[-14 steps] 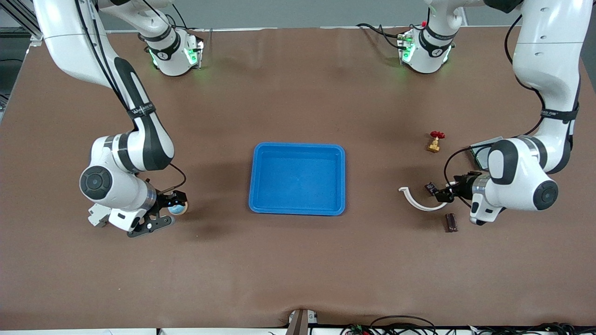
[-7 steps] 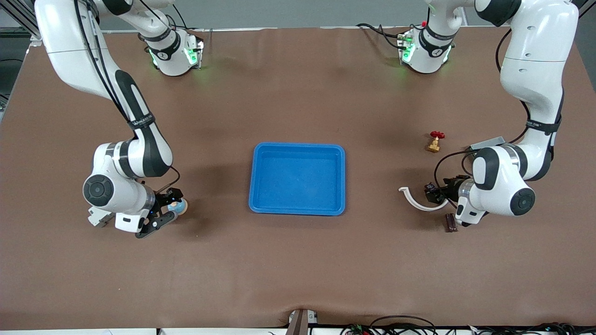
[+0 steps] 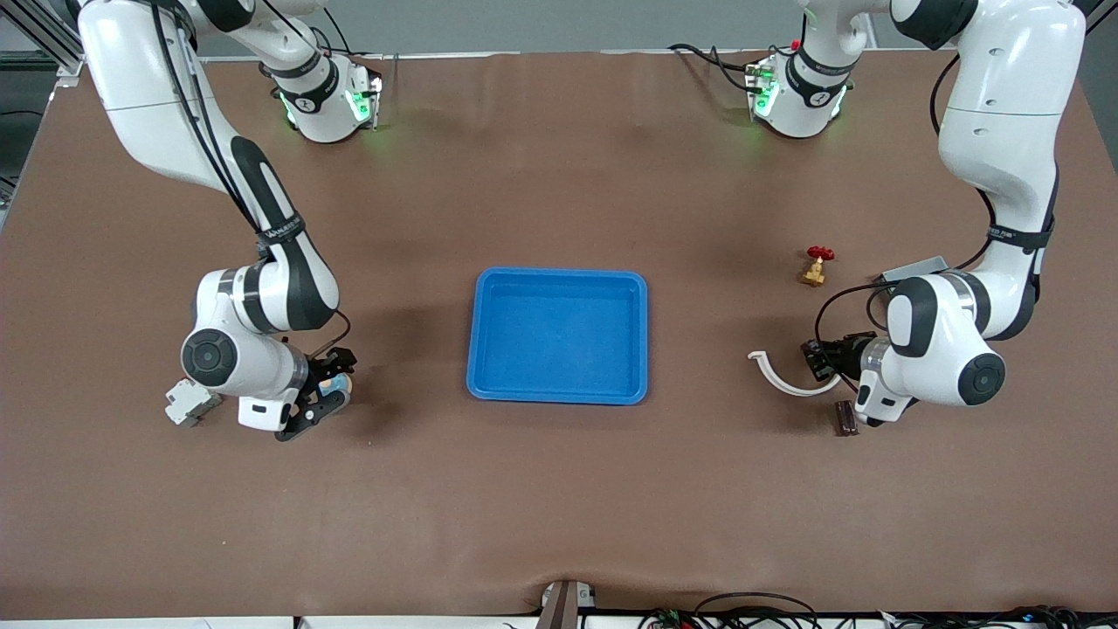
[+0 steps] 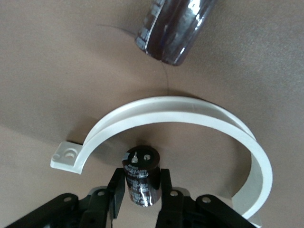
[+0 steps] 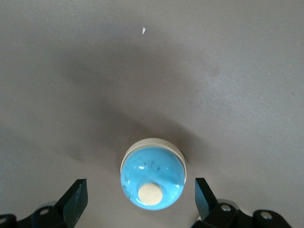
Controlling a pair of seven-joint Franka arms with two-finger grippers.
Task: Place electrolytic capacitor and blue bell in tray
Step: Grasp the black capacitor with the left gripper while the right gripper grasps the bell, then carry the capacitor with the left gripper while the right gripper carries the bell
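Low at the table, the left gripper [image 4: 142, 190] pinches the electrolytic capacitor [image 4: 141, 176]; the right gripper [image 5: 137, 199] straddles the blue bell [image 5: 152, 180], fingers wide.

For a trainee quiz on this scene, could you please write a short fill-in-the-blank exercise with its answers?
1. The left claw is shut on the electrolytic ____.
2. The open right claw has its fingers on either side of the blue ____.
3. The blue tray holds ____ so far.
4. The capacitor sits inside the curve of a white ____.

Missing words: capacitor; bell; nothing; clamp
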